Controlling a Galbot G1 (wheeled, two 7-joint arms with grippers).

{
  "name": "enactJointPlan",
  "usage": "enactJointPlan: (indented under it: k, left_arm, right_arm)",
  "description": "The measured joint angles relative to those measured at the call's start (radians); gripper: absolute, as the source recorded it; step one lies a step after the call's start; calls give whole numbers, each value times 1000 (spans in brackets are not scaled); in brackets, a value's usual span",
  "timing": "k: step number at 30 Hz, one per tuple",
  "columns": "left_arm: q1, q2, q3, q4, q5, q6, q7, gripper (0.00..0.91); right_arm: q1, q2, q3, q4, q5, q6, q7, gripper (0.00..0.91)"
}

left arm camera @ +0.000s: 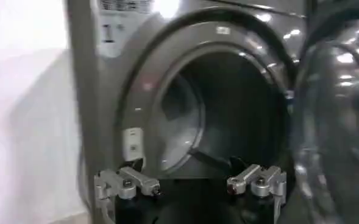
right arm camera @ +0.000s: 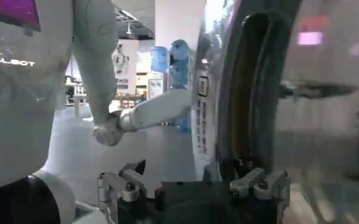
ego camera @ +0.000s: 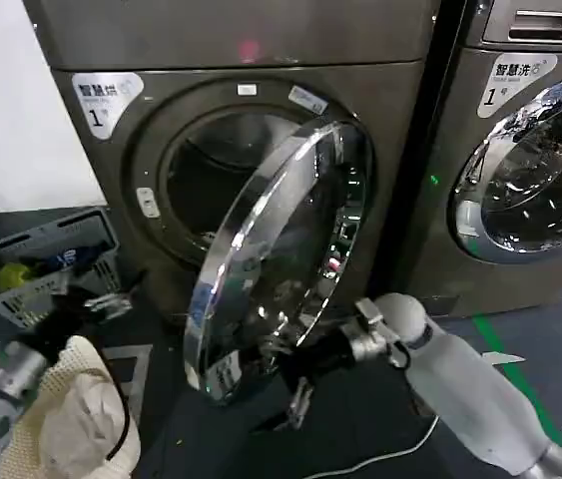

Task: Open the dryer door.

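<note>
Already the dryer door (ego camera: 276, 264) stands swung well out from the bronze-grey machine (ego camera: 261, 60), hinged on its right, its chrome ring edge-on toward the camera and the dark drum opening (ego camera: 216, 180) laid bare behind it. Two machines stand side by side: this one, and to its right a second machine (ego camera: 520, 150) whose own chrome-ringed door (ego camera: 535, 170) is closed. The right gripper (ego camera: 295, 374) sits low at the open door's near bottom rim; in the right wrist view its two fingers (right arm camera: 258, 182) are spread apart, with the door's edge between them but not clamped. The left gripper (left arm camera: 191, 185) faces the drum opening, its two fingers (left arm camera: 133, 181) wide apart and holding nothing. One grey basket (ego camera: 46, 264) rests on the floor at far left.
</note>
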State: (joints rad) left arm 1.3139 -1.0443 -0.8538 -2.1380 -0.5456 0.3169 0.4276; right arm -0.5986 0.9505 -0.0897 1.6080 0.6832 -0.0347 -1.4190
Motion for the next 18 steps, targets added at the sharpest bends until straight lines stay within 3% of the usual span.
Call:
enactJointPlan:
  k: [9,18]
  left_arm:
    - [-55,43,126,2,-11,3,25,907]
    - [-109,49,209,25,-79,32,71,907]
  right_arm:
    - [-25,-67,103,-58,-10,7,-14,907]
    - [-115,-95,293,-120,-70,21,3,907]
